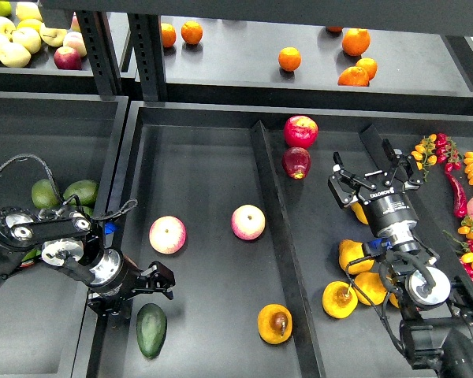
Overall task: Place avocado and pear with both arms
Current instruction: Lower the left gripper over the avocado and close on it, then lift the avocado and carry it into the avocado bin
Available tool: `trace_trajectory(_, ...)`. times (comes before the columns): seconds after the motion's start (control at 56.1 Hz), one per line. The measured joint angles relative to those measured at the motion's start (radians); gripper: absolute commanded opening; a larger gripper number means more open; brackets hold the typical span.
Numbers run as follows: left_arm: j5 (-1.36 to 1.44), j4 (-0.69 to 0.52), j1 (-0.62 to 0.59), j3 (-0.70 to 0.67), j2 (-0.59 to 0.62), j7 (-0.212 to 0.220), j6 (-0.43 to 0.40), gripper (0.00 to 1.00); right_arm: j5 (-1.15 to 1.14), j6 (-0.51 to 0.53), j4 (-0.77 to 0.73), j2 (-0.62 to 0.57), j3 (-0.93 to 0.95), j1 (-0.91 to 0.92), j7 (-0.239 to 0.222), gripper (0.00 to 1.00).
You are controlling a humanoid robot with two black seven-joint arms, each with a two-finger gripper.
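The dark green avocado (150,329) lies on the floor of the black middle tray (205,173), near its front left corner. My left gripper (140,288) is open and empty just above and left of it, not touching. The orange-yellow pear with a dark brown patch (275,323) lies at the front of the same tray, beside the divider (270,213). My right gripper (374,176) is open and empty, hanging over the right compartment, far from the pear.
Two pink-yellow apples (167,235) (247,222) lie mid-tray. Two red apples (300,131) and several paler pears (351,256) lie in the right compartment. Lighter avocados (81,190) sit in the left bin. Oranges (289,58) are on the back shelf, chillies (457,193) at the right.
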Motion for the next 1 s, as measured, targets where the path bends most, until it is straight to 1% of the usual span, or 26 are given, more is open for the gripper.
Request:
trace_trajectory(0.303,0.000,0.022,0.005,-0.001,-0.019,0.000,0.000,0.99,0.000,0.001,0.000,0.000,0.000,0.001,0.000,1.00)
trace_trajectory(0.517,0.000,0.023,0.010,-0.001,-0.026,0.000,0.000,0.93,0.000,0.003,0.000,0.000,0.000,0.000,0.000,1.00)
trace_trajectory(0.588,0.000,0.023,0.012,0.000,-0.036,0.000,0.000,0.85,0.000,0.003,0.000,0.000,0.000,0.000,0.000,1.00)
trace_trajectory(0.642,0.002,0.024,0.012,0.000,-0.040,0.000,0.000,0.77,0.000,0.003,0.000,0.000,0.000,0.000,0.000,1.00)
trace_trajectory(0.678,0.003,0.025,0.012,0.000,-0.043,0.000,0.000,0.70,0.000,0.003,0.000,0.000,0.000,0.000,0.000,1.00)
trace_trajectory(0.749,0.005,0.030,0.012,0.000,-0.049,0.000,0.000,0.60,0.000,0.003,0.000,0.000,0.000,0.000,0.000,1.00)
trace_trajectory(0.874,0.007,0.043,0.012,-0.004,-0.053,0.000,0.000,0.50,0.000,0.004,0.000,0.000,0.000,0.001,0.000,1.00)
trace_trajectory(0.999,0.023,0.061,0.012,-0.015,-0.057,0.000,0.000,0.47,0.000,0.004,0.000,0.000,0.000,0.001,0.000,1.00)
